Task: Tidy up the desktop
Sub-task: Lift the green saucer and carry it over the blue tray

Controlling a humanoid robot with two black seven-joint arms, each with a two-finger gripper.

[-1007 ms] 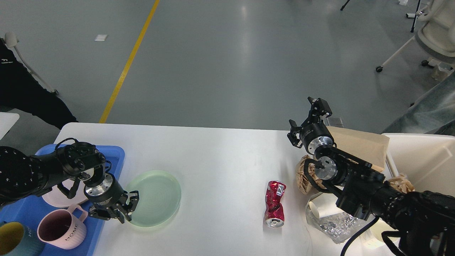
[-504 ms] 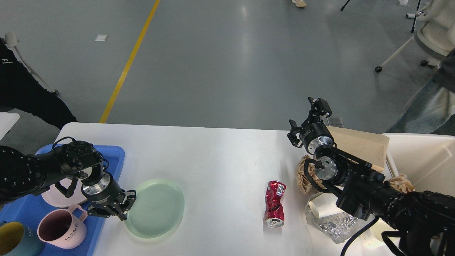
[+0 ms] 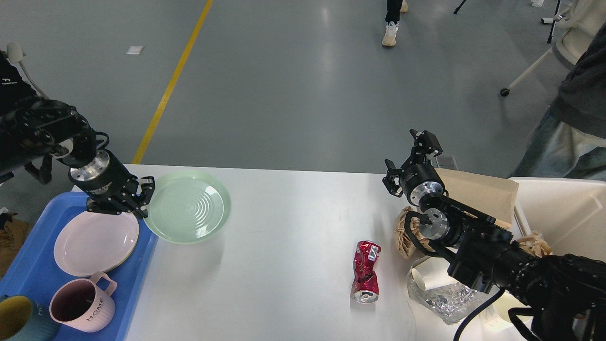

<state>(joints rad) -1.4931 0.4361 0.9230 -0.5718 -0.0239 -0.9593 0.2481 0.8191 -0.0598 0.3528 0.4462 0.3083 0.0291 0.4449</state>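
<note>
The white desktop [image 3: 284, 246] fills the lower view. My left gripper [image 3: 142, 202] is shut on the left rim of a pale green plate [image 3: 188, 207] and holds it tilted above the desktop, beside the blue tray [image 3: 28, 274]. The tray holds a pink plate [image 3: 96, 242], a pink mug [image 3: 81, 305] and a yellow-and-teal mug [image 3: 16, 323]. A crushed red can [image 3: 367, 271] lies on the desktop at right of centre. My right gripper [image 3: 411, 156] is raised near the far right edge, open and empty.
Crumpled brown paper [image 3: 409, 232], a paper cup [image 3: 428, 279] and crinkled clear plastic [image 3: 442, 300] lie under my right arm. A brown paper bag [image 3: 478, 192] and a beige bin [image 3: 563, 213] stand at the right. People stand on the floor beyond.
My left gripper has lifted the green plate off the desktop and carried it up and back, toward the tray's far end. My right arm has not moved. People walked into view behind.
</note>
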